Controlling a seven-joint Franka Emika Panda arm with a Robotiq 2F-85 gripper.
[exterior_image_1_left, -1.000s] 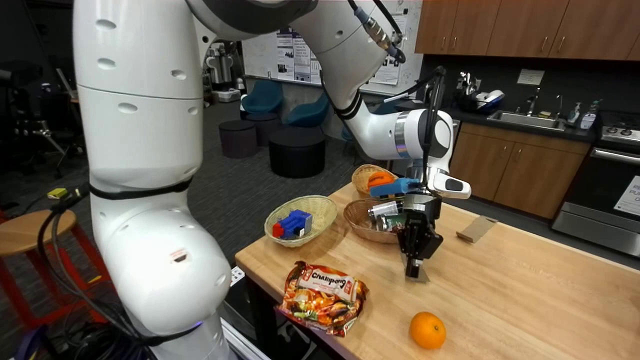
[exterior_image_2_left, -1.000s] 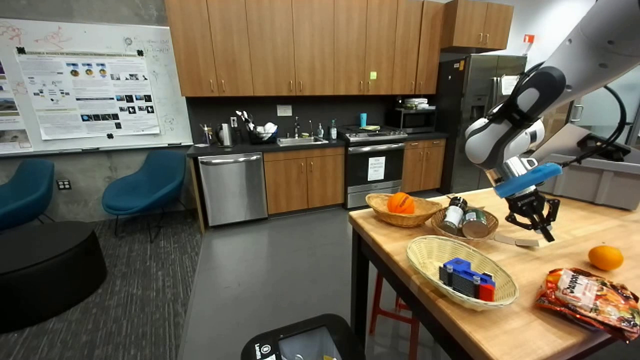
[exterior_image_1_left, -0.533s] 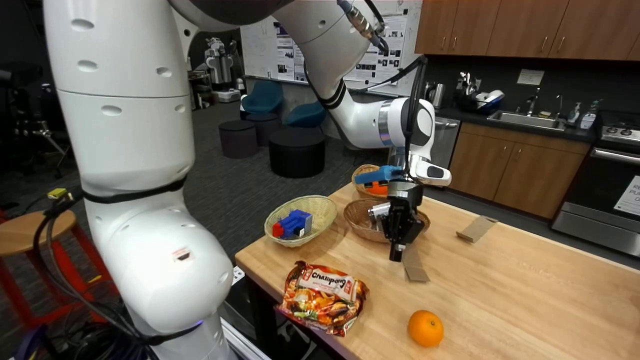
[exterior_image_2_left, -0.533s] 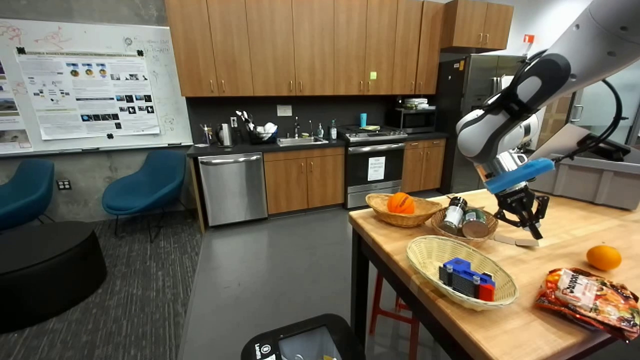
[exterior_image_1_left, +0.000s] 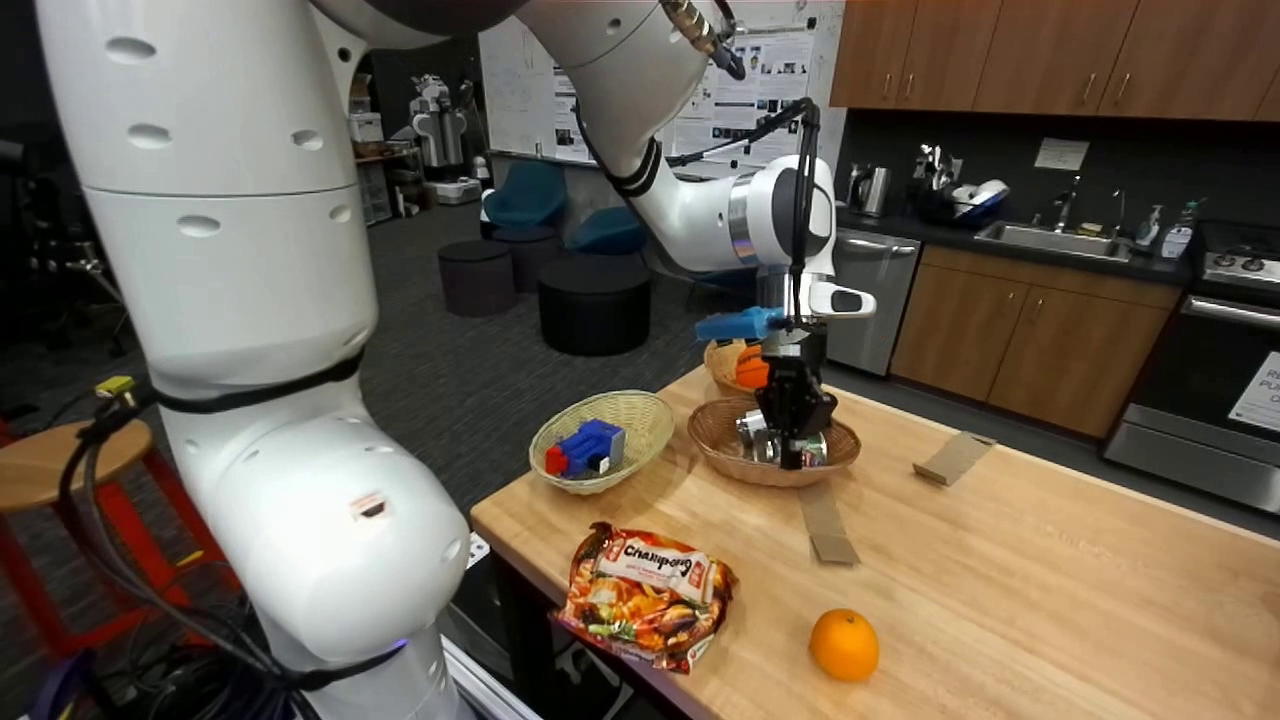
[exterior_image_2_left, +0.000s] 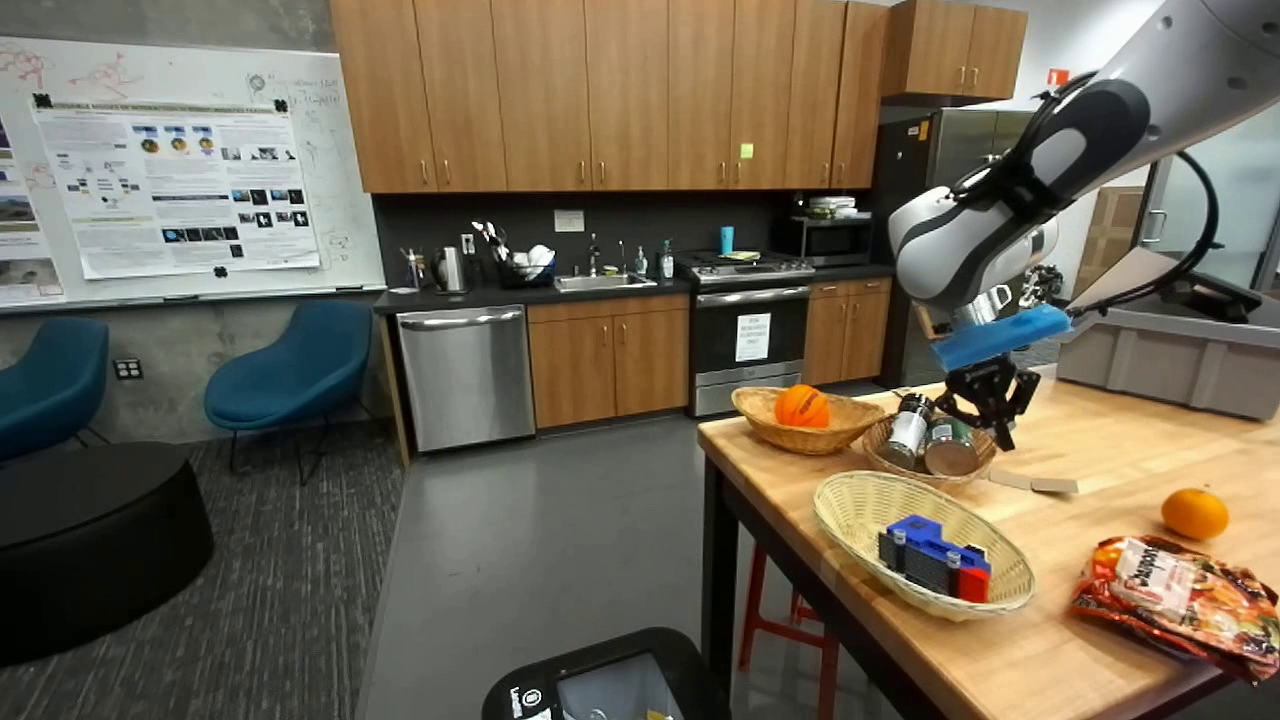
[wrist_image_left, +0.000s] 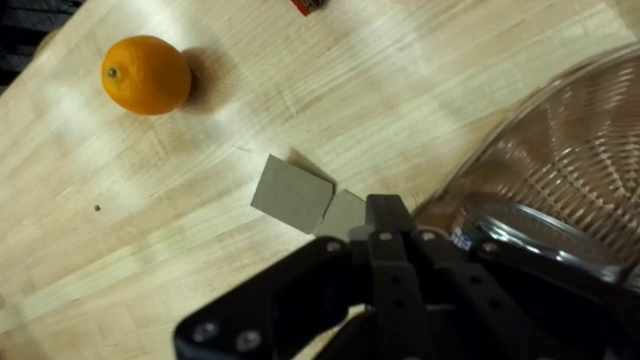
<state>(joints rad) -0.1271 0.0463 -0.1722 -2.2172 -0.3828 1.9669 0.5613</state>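
Two fingers (wrist_image_left: 389, 212) pressed together near the middle basket (exterior_image_1_left: 733, 467) of three

The fingers hang just by its rim; it holds two containers (exterior_image_2_left: 951, 452). The pale basket (exterior_image_2_left: 866, 500) carries one toy (exterior_image_2_left: 930, 556), the far basket (exterior_image_2_left: 800, 440) one ball (exterior_image_2_left: 802, 406). On the counter (exterior_image_1_left: 1050, 580) lie one orange (exterior_image_1_left: 844, 645), one packet (exterior_image_1_left: 650, 598) and two cardboard strips (exterior_image_1_left: 828, 525), one beside the middle basket.

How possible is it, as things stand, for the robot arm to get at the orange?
Probably yes: only a low cardboard piece seems to lie between the gripper and the orange, though the shut jaws would need to open first.
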